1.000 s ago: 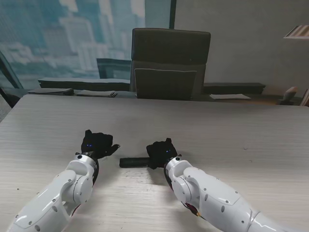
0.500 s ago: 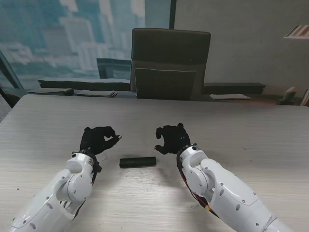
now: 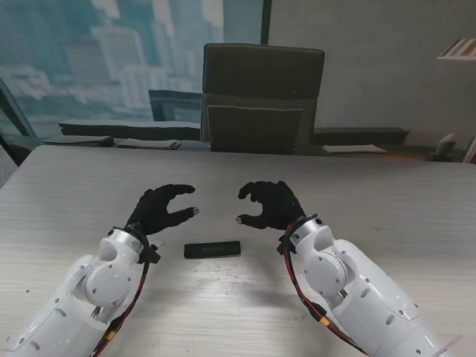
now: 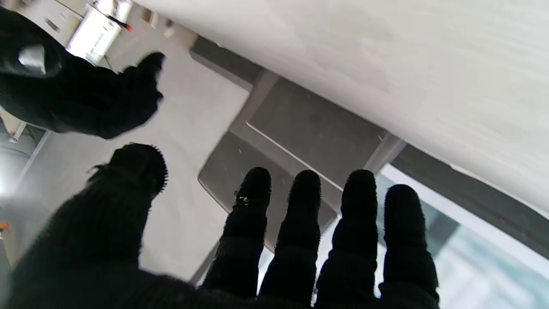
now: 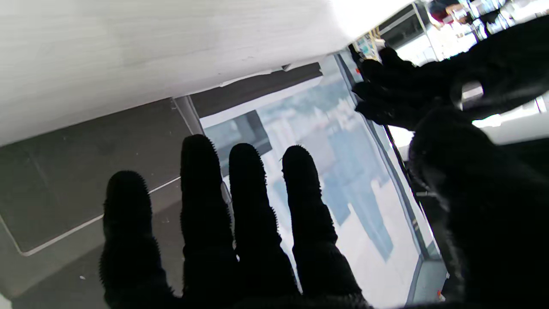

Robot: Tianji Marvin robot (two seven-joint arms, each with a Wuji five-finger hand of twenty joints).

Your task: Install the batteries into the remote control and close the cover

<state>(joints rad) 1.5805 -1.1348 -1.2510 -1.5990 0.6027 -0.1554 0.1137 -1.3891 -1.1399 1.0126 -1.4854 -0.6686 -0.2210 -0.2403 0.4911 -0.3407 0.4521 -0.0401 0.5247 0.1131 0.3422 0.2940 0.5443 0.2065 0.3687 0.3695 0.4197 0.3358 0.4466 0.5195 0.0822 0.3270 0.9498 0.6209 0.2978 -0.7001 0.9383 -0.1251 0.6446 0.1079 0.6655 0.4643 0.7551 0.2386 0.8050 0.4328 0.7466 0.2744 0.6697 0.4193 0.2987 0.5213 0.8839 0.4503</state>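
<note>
The remote control point(image 3: 213, 249) lies flat on the pale wood-grain table point(image 3: 387, 216), a dark slim bar set crosswise in the stand's view, nearer to me than both hands and roughly midway between the two white forearms. Neither hand touches it. The left hand point(image 3: 161, 210) hangs above the table to the left of the remote, its black-gloved fingers point(image 3: 181, 190) curled and spread, thumb apart from them, nothing between them. The right hand point(image 3: 270, 204) mirrors it on the right, fingers arched toward the left hand with a clear gap between the two — it too holds nothing. From the left wrist camera the left hand point(image 4: 274, 240) shows four fingers side by side with slight gaps and the thumb point(image 4: 128, 180) well off to one side; the right hand point(image 4: 81, 98) shows as a dark, blurred shape beyond. The right wrist camera shows the right hand point(image 5: 231, 231) with fingers extended and separated, the left hand point(image 5: 399, 94) across from it. A dark office chair point(image 3: 262, 97) stands at the table's far edge — no batteries can be made out, nor whether the remote's cover is on
</note>
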